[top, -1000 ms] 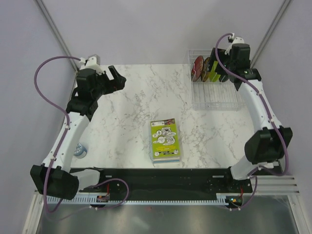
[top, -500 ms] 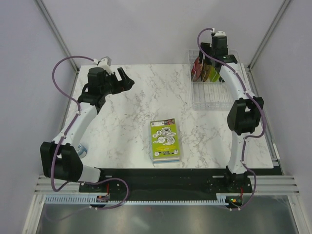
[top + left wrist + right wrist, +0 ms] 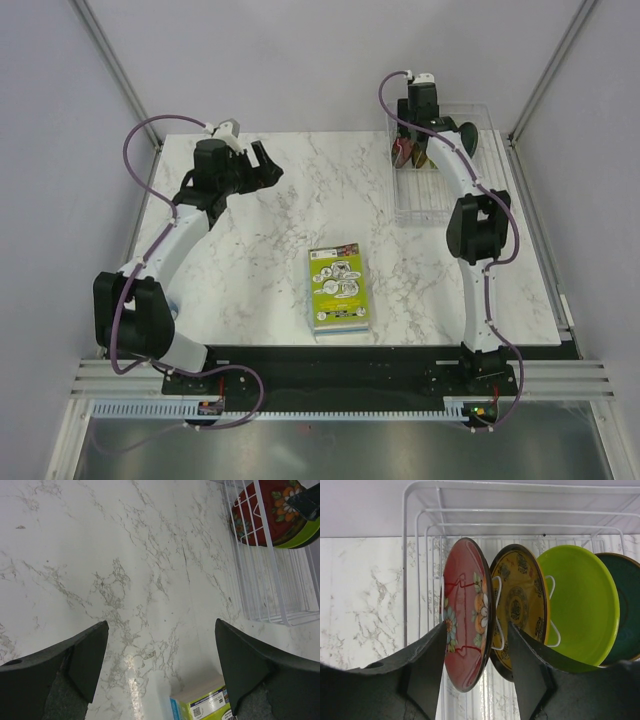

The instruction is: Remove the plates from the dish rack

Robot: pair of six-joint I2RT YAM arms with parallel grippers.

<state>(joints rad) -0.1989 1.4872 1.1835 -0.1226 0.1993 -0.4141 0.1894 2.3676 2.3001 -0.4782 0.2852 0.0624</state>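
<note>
- Rack (image 3: 445, 205) at the table's (image 3: 300, 200) far right holds the plates (image 3: 405, 152) upright at its far end.
- Right gripper (image 3: 476, 626), half-open, straddles the leftmost red plate (image 3: 465, 615), not yet clamped; a square pinch and straight lift should spare the yellow plate (image 3: 520, 605).
- Left gripper (image 3: 160, 645) hangs wide and empty, far left.

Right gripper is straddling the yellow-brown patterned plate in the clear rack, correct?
No. In the right wrist view the right gripper straddles the dark red flowered round plate; the yellow-brown patterned plate stands next to it in the clear rack.
</note>
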